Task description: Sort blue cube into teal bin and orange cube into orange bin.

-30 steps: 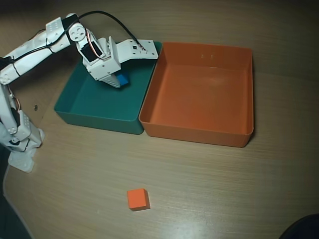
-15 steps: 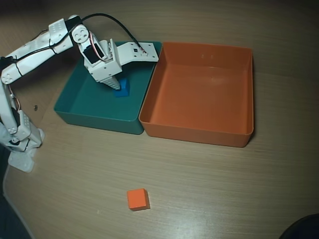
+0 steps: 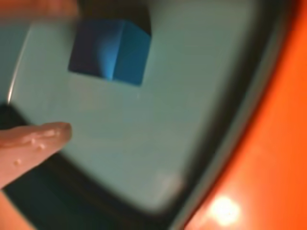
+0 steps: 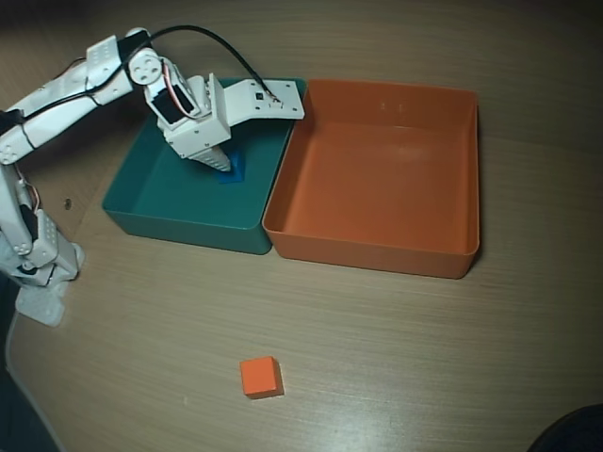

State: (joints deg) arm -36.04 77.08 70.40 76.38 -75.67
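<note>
The blue cube lies on the floor of the teal bin, free of both fingers. My gripper is open above it, one fingertip at the lower left and the other blurred along the top edge. From overhead, my gripper hangs inside the teal bin and covers most of the blue cube. Right of it, wall to wall, stands the orange bin, with nothing in it; its wall also fills the wrist view's right side. The orange cube rests on the wooden table near the front.
The arm's base stands at the table's left edge, and a black cable loops over the wrist. A dark object cuts into the bottom right corner. Open wood lies around the orange cube.
The blue cube left my gripper's hold and came to rest on the teal bin's floor. My gripper has since shifted slightly and now hides most of the cube from overhead.
</note>
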